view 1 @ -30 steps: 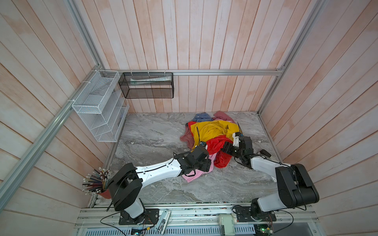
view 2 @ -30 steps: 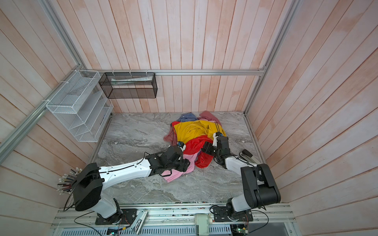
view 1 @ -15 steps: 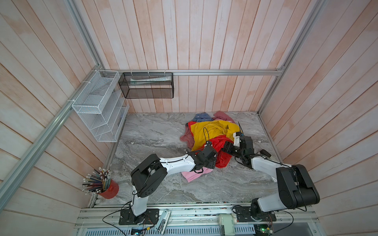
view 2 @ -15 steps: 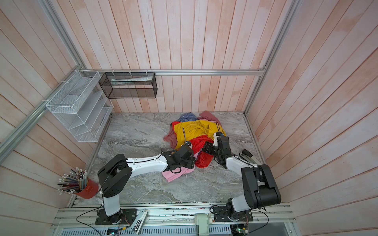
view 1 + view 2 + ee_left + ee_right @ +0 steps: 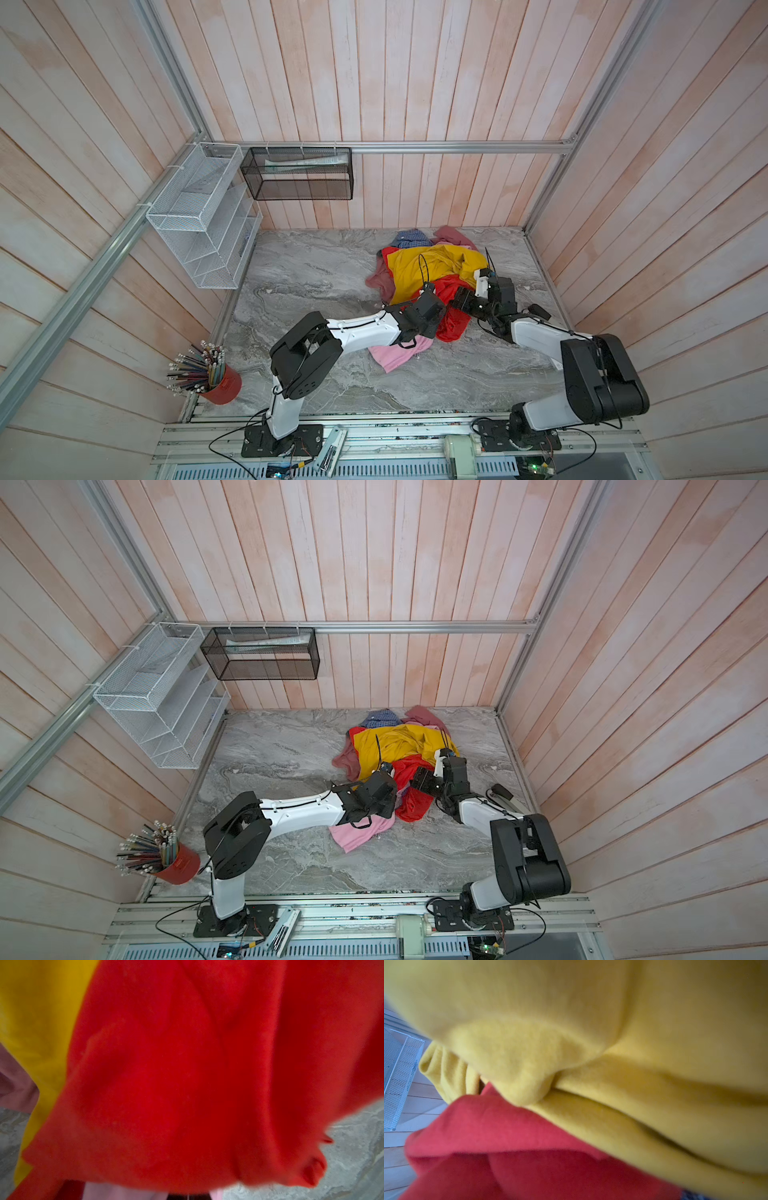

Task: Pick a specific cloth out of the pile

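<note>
The cloth (image 5: 395,353), plain light pink, lies on the grey marbled table (image 5: 316,274) at the near edge of the pile (image 5: 432,266). Part of it is spread on bare table and part is tucked beneath the red garment (image 5: 455,328). The left hand (image 5: 434,318) sits low, right where pink meets red. Its jaws are closed together, but whether they pinch any fabric is hidden. In the left wrist view red fabric fills nearly everything, with a strip of pink along one edge. The right hand (image 5: 460,300) is at the red garment, beside the yellow garment (image 5: 428,266); I cannot tell whether its jaws are apart or together.
</note>
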